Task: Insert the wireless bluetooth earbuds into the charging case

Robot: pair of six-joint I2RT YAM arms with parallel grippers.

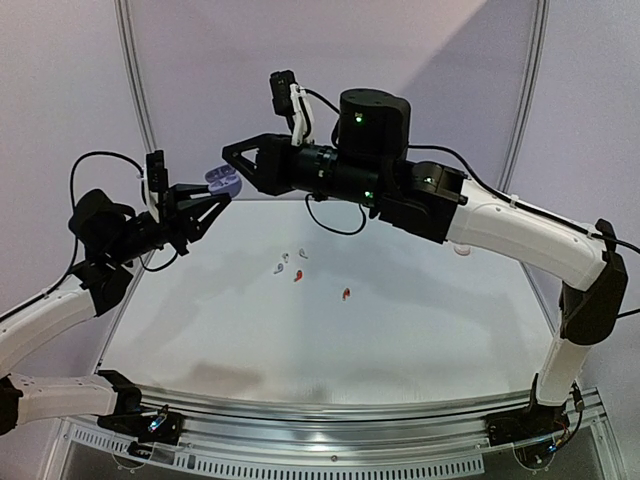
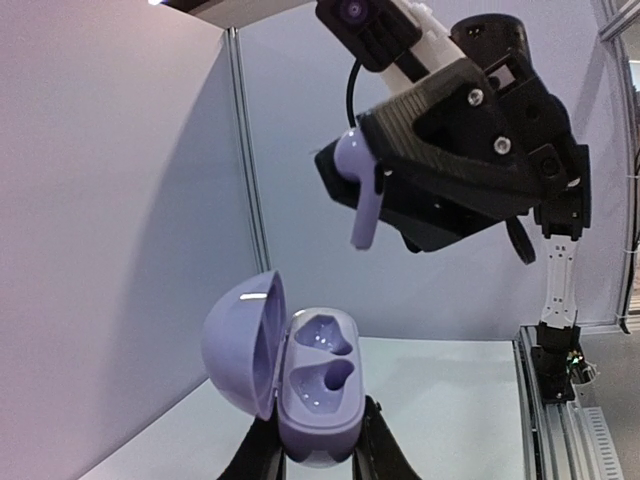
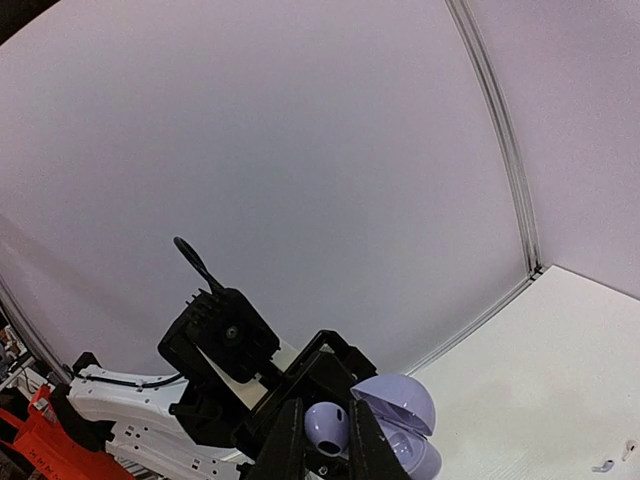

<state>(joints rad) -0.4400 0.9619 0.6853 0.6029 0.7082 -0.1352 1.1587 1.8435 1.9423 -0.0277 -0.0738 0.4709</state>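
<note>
A lilac charging case (image 2: 315, 385) stands with its lid open and both sockets empty, my left gripper (image 2: 315, 447) shut on its base. In the top view the case (image 1: 222, 180) hangs above the table's far left. My right gripper (image 3: 327, 440) is shut on a lilac earbud (image 3: 327, 427). In the left wrist view that earbud (image 2: 362, 195) hangs stem down, a short way above the case and apart from it. On the table lie white earbuds (image 1: 285, 258) and two red ones (image 1: 298, 276), (image 1: 345, 293).
The white table (image 1: 400, 330) has a metal rail along its near edge. Pale walls and a corner post (image 1: 135, 80) close the back. A pale round thing (image 1: 462, 250) peeks out behind my right forearm.
</note>
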